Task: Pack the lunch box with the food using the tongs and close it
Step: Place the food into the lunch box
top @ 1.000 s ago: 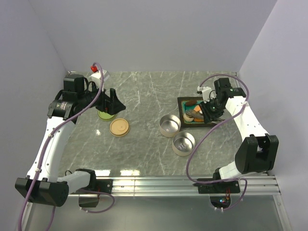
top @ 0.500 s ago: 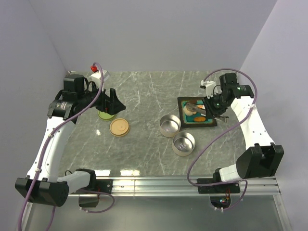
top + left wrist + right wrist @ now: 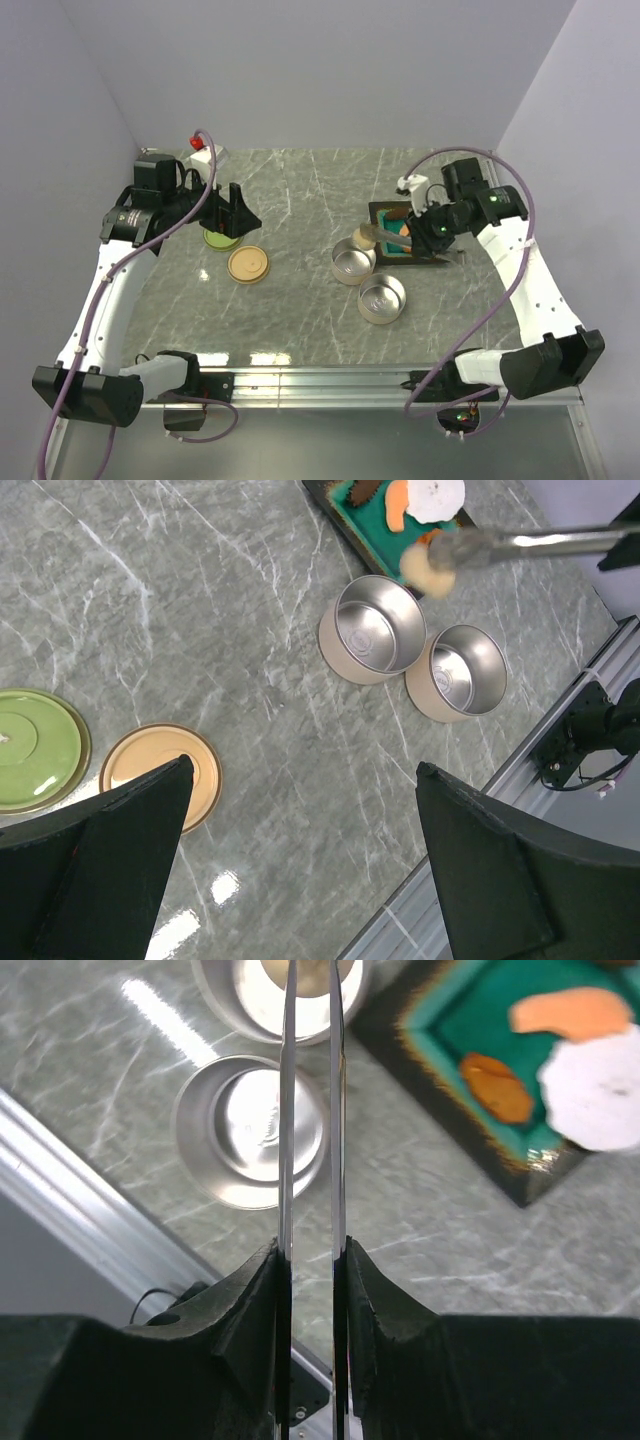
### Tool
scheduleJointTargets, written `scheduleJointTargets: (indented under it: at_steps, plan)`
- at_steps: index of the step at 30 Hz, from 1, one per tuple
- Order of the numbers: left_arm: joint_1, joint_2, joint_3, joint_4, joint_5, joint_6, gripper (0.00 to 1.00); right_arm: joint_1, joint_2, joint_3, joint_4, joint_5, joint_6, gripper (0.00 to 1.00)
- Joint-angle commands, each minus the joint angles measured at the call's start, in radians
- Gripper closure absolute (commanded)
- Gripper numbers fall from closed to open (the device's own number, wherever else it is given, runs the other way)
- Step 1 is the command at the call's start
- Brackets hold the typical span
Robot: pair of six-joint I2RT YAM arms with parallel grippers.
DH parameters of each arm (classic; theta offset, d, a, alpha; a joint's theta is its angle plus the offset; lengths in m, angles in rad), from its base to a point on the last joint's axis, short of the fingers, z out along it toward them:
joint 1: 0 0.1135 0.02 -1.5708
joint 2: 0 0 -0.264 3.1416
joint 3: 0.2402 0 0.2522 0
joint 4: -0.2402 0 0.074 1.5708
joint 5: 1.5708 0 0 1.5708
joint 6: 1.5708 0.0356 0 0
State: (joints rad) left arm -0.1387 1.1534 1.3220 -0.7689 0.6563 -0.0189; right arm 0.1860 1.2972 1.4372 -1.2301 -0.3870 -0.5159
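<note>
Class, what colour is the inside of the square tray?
The tray is teal inside with a dark rim, clearest in the right wrist view.

tongs tips cut off at top, tray cropped

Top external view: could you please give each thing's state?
tongs: squeezed on a pale food piece
right gripper: jaws shut on tongs
left gripper: jaws open, empty
far tin: open, empty
near tin: open, empty
green lid: off, lying flat
tan lid: off, lying flat
</note>
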Motion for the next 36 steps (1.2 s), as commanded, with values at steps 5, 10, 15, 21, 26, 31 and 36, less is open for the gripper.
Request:
scheduleJointTargets:
  at_steps: [5,10,15,21,26,31,36]
  plan:
    - [0.005,0.002,0.019,0.013,-0.007,0.008,0.01,0.104,-0.018,-0.086,0.052,0.017,0.042,0.66]
    - [0.005,0.006,0.014,0.014,-0.006,0.007,0.01,0.148,0.000,-0.130,0.122,0.049,0.065,0.65]
    - [0.005,0.005,0.011,0.016,-0.009,0.008,0.01,0.165,0.040,-0.150,0.165,0.059,0.083,0.65]
    - [0.005,0.005,0.006,0.013,-0.015,0.039,0.01,0.191,0.079,-0.167,0.213,0.082,0.094,0.63]
    - [0.005,0.002,-0.006,0.017,-0.017,0.040,0.01,0.210,0.099,-0.178,0.241,0.083,0.105,0.62]
    - [0.005,0.003,-0.007,0.019,-0.020,0.043,0.01,0.234,0.116,-0.192,0.262,0.095,0.109,0.59]
    - [0.005,0.005,-0.009,0.020,-0.024,0.045,0.01,0.244,0.125,-0.199,0.271,0.099,0.114,0.53]
